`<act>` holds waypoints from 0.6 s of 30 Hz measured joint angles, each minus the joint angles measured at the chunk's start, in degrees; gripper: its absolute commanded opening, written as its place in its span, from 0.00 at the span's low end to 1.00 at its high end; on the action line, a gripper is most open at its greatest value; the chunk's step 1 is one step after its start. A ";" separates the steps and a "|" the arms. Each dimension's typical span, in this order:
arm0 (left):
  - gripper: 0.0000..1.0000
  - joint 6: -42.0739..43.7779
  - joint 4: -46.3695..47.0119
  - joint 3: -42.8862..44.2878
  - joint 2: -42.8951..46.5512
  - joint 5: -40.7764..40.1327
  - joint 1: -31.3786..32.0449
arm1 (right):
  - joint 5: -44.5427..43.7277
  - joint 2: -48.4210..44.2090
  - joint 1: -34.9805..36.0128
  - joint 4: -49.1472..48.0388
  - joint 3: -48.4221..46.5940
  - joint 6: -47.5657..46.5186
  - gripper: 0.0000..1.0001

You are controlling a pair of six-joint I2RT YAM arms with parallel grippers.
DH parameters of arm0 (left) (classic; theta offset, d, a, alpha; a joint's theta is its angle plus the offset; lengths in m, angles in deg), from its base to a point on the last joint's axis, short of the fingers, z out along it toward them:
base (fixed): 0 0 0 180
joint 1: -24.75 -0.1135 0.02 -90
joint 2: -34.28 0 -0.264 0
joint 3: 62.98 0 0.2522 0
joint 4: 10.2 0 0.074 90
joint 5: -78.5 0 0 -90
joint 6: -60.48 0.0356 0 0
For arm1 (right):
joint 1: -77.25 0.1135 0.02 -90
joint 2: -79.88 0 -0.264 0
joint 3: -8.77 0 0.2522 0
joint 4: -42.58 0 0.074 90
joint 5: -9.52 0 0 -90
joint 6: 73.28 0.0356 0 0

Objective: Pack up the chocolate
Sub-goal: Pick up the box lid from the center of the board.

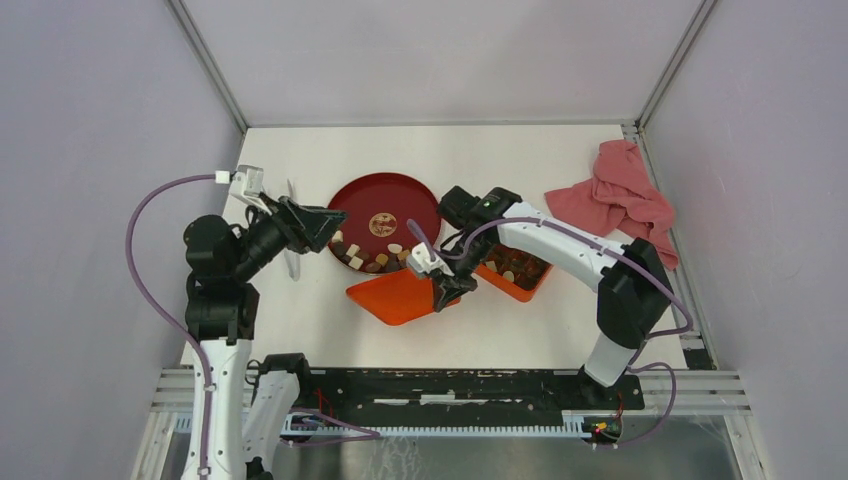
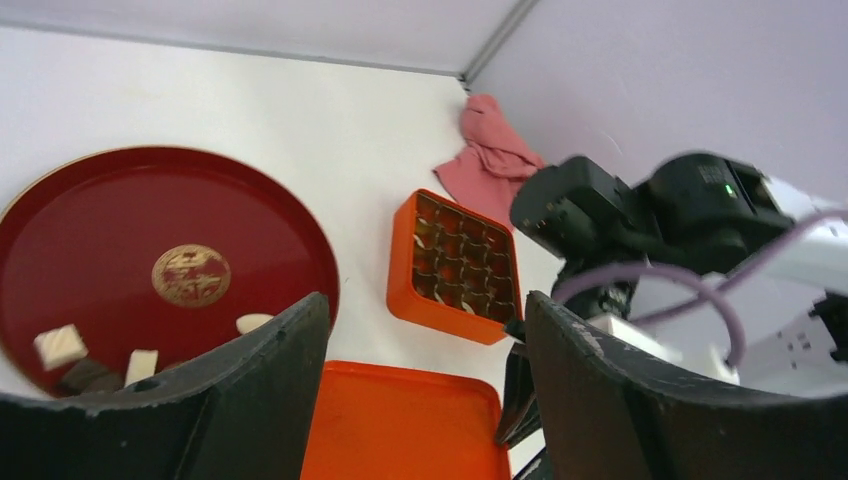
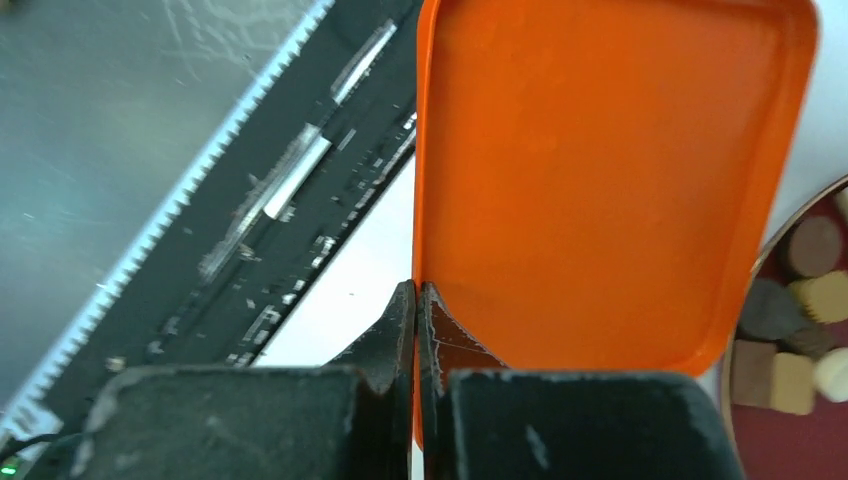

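Chocolate [image 1: 375, 260], frame centre: likely light, hard, slick; pinch flat sides. Left gripper [image 2: 425, 320] wide; right gripper [image 3: 416, 292] clamps lid [image 3: 600, 170].

**Soft, even light; close parts blurring**

Diffuse light from above is washing evenly over the white tabletop [image 1: 480, 160], and the arms are casting only faint, short shadows. The top view is reading sharp throughout. In the left wrist view the near jaws are dissolving into dark, unfocused masses, while the red plate [image 2: 150, 215] is showing a mild sheen. In the right wrist view the orange lid [image 3: 600, 180] is glowing strongly, streaky glare is crossing the grey metal sheet [image 3: 120, 120], and the chocolate pieces [image 3: 795, 383] are looking slightly soft.
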 measured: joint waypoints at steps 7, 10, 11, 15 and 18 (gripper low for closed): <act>0.85 2.91 13.75 -6.97 -0.31 11.67 3.43 | 10.08 -0.09 -8.07 6.38 0.63 1.99 0.00; 0.85 8.87 14.91 -6.91 -1.92 16.52 7.08 | 12.76 -0.70 -11.28 7.04 0.81 4.13 0.00; 0.85 11.23 14.58 -6.75 -2.58 17.99 8.24 | 13.35 -1.07 -12.11 7.08 0.90 4.70 0.00; 0.85 22.29 8.94 -3.30 -7.65 23.69 12.22 | 15.56 -3.02 -15.06 7.06 2.16 6.73 0.00; 0.84 30.34 3.04 -0.37 -12.48 26.67 14.49 | 16.44 -4.83 -16.68 7.04 4.09 7.78 0.00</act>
